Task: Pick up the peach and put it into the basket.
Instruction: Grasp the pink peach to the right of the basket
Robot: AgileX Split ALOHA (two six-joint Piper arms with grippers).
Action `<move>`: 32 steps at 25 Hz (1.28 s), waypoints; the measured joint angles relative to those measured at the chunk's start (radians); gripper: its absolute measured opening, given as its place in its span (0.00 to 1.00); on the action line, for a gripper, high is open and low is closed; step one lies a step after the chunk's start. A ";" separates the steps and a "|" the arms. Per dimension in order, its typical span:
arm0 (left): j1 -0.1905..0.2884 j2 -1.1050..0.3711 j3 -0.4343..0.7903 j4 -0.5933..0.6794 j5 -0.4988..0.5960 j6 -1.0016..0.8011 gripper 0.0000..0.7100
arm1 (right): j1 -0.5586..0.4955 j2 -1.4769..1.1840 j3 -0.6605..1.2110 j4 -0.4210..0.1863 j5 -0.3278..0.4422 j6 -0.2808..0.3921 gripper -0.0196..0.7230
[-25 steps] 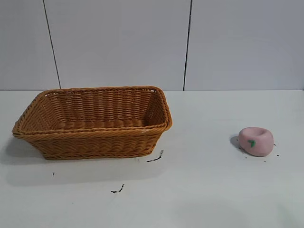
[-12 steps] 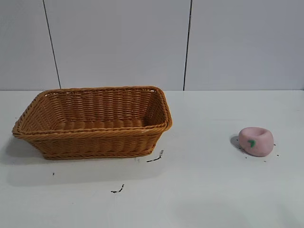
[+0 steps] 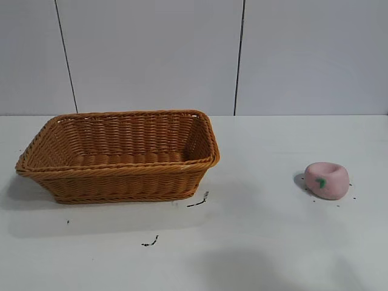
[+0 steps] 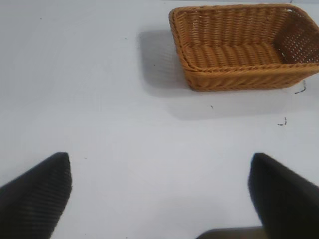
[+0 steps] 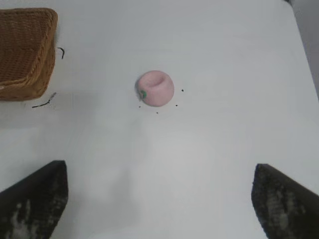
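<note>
The pale-pink peach (image 3: 327, 180) lies on the white table at the right, dimple up, green leaf mark on its side. It also shows in the right wrist view (image 5: 156, 88). The orange-brown wicker basket (image 3: 121, 155) stands at the left and looks empty; it also shows in the left wrist view (image 4: 244, 47) and partly in the right wrist view (image 5: 26, 52). My right gripper (image 5: 159, 199) is open and empty above the table, short of the peach. My left gripper (image 4: 160, 194) is open and empty, well away from the basket. Neither gripper shows in the exterior view.
Small dark scraps lie on the table by the basket's front corner (image 3: 198, 201) and nearer the front (image 3: 150, 242). Tiny dark specks surround the peach. A grey panelled wall (image 3: 242, 54) stands behind the table.
A soft shadow has grown on the table's front between basket and peach. The peach and the basket have not moved.
</note>
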 joint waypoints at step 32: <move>0.000 0.000 0.000 0.000 0.000 0.000 0.98 | 0.000 0.897 -0.475 0.082 -0.001 -0.051 0.96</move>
